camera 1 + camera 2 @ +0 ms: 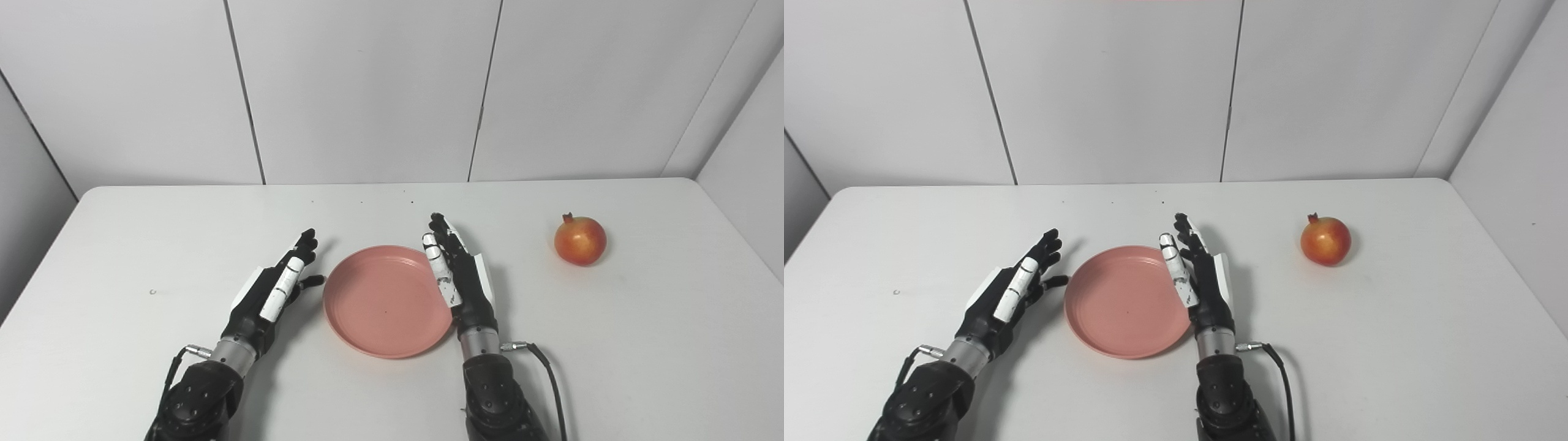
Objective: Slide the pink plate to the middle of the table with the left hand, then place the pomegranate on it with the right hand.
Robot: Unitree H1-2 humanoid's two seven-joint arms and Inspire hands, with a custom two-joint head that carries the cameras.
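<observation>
Two hands are sitting low over the table [122, 245] right now, one each side of the pink plate [386, 306], so I'm reckoning the slide step is basically wrapping up and the fruit step is coming next.

Nearest to me, my left hand [269, 291] is hovering just off the plate's left rim, fingers stretched out and apart, holding nothing, with a fingertip looking like it's almost touching the rim; can't tell if it's actually making contact. My right hand [456, 275] is standing edge-on right against the plate's right rim, fingers straight and lying close alongside each other, also gripping nothing.

Farther out, the pomegranate [580, 240] is sitting on the bare table well off to the right of my right hand and about level with its fingertips, crown pointing up and slightly left.

So I'm guessing the next move is swinging the right hand away from the plate, out and forward, spreading the fingers wider to wrap that round fruit. It'll probably roll if I'm nudging it sideways.
</observation>
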